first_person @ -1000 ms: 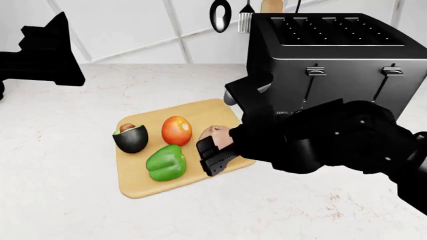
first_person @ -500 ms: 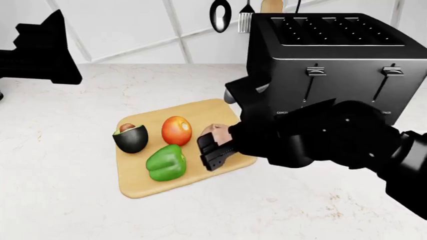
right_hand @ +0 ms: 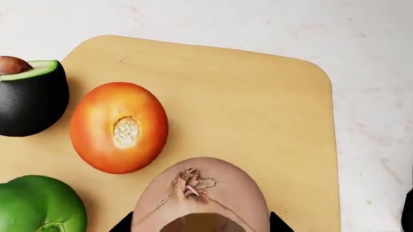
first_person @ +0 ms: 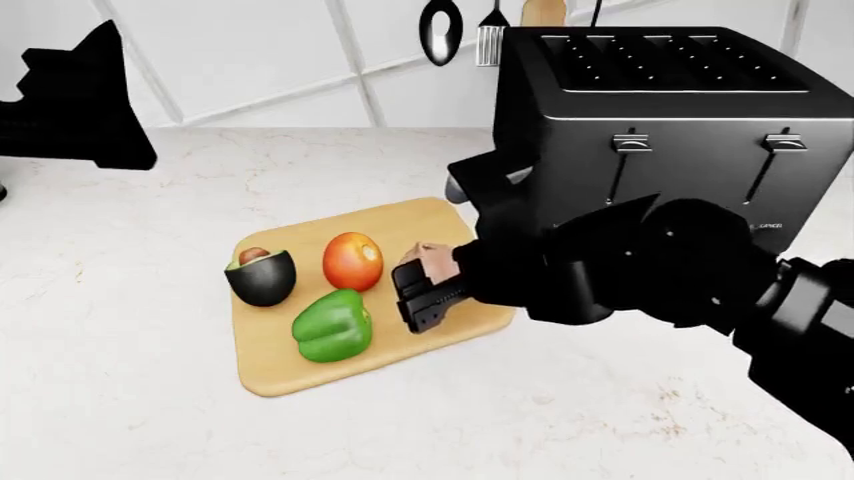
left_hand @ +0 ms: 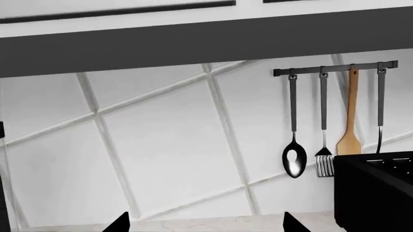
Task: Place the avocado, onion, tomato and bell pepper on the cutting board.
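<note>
On the light marble surface point(first_person: 120, 380), the cutting board point(first_person: 441, 225) is lying at a slant in front of a black toaster point(first_person: 667, 120), its far right corner nearest that appliance. Three vegetables are sitting free on the board: the avocado point(first_person: 262, 275) near the left edge with its cut face and pit turned upward, the tomato point(first_person: 352, 260) just beside it toward the middle, and the bell pepper point(first_person: 332, 325) nearer the board's front edge, close below the other two. Over the board's right half, the right hand point(first_person: 424, 290) is gripping the onion point(first_person: 430, 256), its black fingers point(first_person: 416, 305) closed against the tan bulb; the right wrist view is showing the onion point(right_hand: 201, 195) pinched between the fingertips, just beside the tomato point(right_hand: 119, 126), though whether it is touching the wood I cannot tell. Up at the far left of the surface, the left hand point(first_person: 74, 100) is hanging well apart from the board; how wide it is standing I cannot tell.
</note>
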You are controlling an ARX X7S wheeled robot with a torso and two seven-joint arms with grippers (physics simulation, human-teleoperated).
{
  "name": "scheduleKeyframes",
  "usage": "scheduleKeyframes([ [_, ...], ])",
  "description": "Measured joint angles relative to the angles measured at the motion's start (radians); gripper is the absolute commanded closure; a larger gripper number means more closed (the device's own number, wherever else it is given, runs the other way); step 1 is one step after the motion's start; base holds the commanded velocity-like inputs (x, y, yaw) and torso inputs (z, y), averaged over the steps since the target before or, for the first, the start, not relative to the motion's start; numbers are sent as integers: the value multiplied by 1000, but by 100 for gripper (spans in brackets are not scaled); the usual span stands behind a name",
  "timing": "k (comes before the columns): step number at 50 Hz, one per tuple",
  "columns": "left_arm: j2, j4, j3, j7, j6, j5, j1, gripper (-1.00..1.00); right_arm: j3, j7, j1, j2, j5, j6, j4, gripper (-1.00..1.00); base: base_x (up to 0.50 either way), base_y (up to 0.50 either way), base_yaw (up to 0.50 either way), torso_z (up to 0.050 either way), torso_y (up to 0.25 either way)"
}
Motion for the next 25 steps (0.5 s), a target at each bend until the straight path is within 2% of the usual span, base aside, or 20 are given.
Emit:
scheduleKeyframes([
  [12, 0, -2, 0, 6, 1, 1, -2, -100, 45, 54, 47, 55, 44, 13, -106, -100, 0, 0, 0, 0, 0],
  [25, 16, -3, 17, -23, 3, -33, -33, -100, 142, 204, 175, 165, 170, 25, -326, -100, 0, 0, 0, 0, 0],
])
